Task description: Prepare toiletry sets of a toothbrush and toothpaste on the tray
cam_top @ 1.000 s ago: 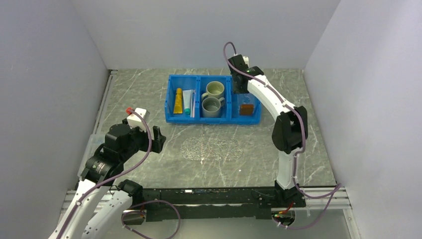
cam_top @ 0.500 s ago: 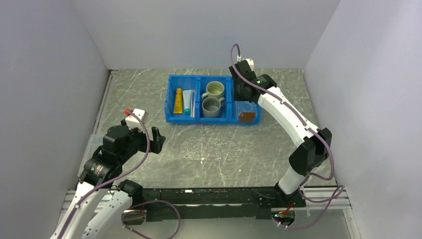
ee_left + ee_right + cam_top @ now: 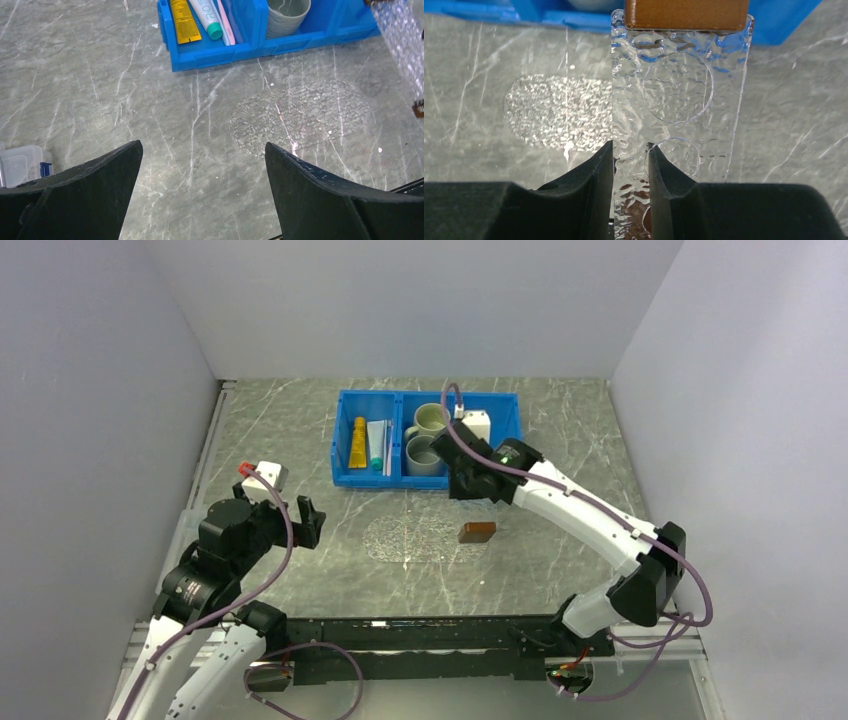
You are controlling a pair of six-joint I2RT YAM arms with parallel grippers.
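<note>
My right gripper [image 3: 630, 145] is shut on one end of the clear tray [image 3: 679, 90], which hangs tilted over the table in front of the bin. The tray's brown block handle [image 3: 477, 531] shows at its far end, and its edge shows in the left wrist view [image 3: 400, 40]. A yellow-orange toothpaste [image 3: 357, 442] [image 3: 184, 20], a white toothpaste with a teal cap [image 3: 376, 443] [image 3: 206, 15] and a thin pink toothbrush [image 3: 388, 445] [image 3: 223, 22] lie in the bin's left compartment. My left gripper [image 3: 312, 520] [image 3: 202, 145] stands open and holds nothing, over bare table at the left.
The blue three-compartment bin [image 3: 340, 478] stands at the back, with two grey mugs [image 3: 432, 419] [image 3: 426, 454] in its middle compartment. An oval textured patch [image 3: 425, 538] marks the table's middle. A small clear plastic box [image 3: 20, 165] lies at the near left.
My right arm has lifted the tray out of the bin's right compartment and carried it forward and left, over the table. The left arm has barely shifted.
</note>
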